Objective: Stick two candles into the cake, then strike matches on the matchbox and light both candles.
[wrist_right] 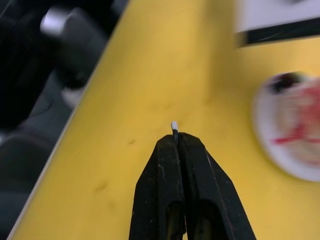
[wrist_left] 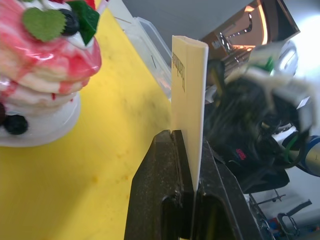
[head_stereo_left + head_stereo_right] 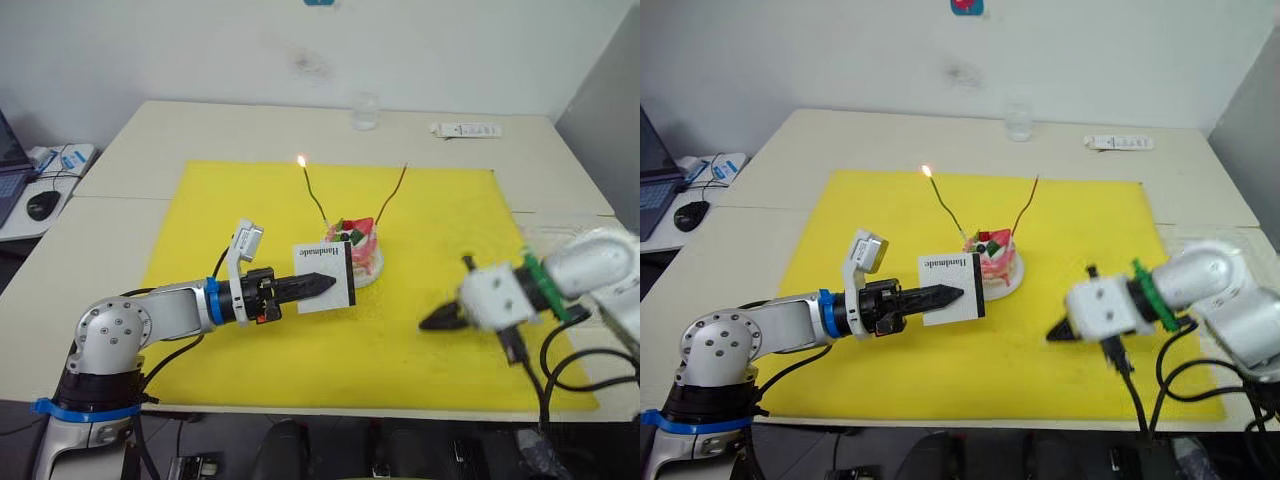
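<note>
I see even, bright overhead room light on the desk (image 3: pixel 200 140), with soft shadows and no harsh glare. My right tool (image 3: pixel 432 322) smears with motion blur in both head views. In the right wrist view the cake (image 1: pixel 295 127) is out of focus.

Pale worktop (image 3: pixel 120 180) under yellow mat (image 3: pixel 240 200) spread across middle. Clear glass (image 3: pixel 365 112) at far edge, beyond mat. White remote (image 3: pixel 466 130) near far right corner, well apart from glass. Side desk at far left: black mouse (image 3: pixel 43 205), laptop corner (image 3: pixel 8 160), papers (image 3: pixel 70 157) beside it. White wall behind.
</note>
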Robot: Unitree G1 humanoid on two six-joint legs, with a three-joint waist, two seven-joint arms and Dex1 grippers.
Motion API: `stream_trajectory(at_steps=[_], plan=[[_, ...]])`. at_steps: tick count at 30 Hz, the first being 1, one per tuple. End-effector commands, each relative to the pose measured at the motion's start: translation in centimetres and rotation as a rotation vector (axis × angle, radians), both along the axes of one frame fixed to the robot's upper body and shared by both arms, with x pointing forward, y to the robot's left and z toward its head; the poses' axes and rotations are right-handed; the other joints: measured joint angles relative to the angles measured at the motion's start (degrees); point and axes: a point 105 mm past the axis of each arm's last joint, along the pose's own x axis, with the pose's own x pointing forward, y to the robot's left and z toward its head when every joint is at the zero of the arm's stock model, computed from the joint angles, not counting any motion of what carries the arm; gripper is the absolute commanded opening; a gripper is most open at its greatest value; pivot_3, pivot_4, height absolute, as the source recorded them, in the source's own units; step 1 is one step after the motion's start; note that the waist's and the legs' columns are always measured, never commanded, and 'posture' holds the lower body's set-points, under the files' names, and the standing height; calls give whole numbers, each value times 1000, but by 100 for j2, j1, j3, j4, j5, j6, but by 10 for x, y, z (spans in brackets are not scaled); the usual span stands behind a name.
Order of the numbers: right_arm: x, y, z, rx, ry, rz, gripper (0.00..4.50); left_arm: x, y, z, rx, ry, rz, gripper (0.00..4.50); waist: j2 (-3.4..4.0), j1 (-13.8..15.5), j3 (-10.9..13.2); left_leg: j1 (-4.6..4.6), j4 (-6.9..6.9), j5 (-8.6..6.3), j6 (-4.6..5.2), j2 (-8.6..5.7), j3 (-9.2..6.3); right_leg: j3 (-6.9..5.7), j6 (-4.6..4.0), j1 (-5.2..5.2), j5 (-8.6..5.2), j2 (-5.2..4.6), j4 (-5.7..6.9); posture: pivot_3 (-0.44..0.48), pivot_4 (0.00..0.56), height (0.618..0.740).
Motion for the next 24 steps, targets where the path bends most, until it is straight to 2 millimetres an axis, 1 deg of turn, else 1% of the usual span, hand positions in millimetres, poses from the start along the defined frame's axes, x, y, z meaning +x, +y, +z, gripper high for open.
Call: stream_trajectory(at_steps=[1,4,11,15,18,21,24], plan=[[15,4,20,173,8,-121,17,-5,-2,7,-28,-31,-14,0,3,11,2,-1,-2,3,-5,1,-6,-4,0,0,0,1,1,0,150,740],[25,2,28,235,-9,-188,17,-5,-2,7,-28,-33,-14,0,4,34,2,-11,3,3,-6,-6,-2,-2,-2,-4,1,-7,1,0,150,740],[29,4,31,282,-13,-240,17,-4,-2,8,-25,-32,-19,0,3,43,2,-17,2,3,-5,-11,6,-1,-5,-5,3,-14,-8,0,150,740],[43,-12,31,336,-22,-377,17,-5,0,8,-19,-30,-17,0,3,43,2,-17,1,3,-5,-9,5,-2,-4,-6,3,-11,-7,0,150,740],[56,-24,34,406,-57,-497,17,-6,1,7,-18,-28,-14,0,3,43,2,-17,2,3,-5,-10,7,0,-3,-5,3,-13,-7,0,150,740],[68,-31,39,468,-95,-592,17,-6,1,7,-18,-27,-15,0,3,41,2,-16,2,3,-6,-10,8,0,-2,-6,2,-13,-4,0,150,740],[78,-34,41,519,-106,-660,17,-7,0,7,-17,-26,-19,0,4,38,2,-15,1,4,-6,-8,7,0,-1,-7,1,-10,-2,0,150,740]])
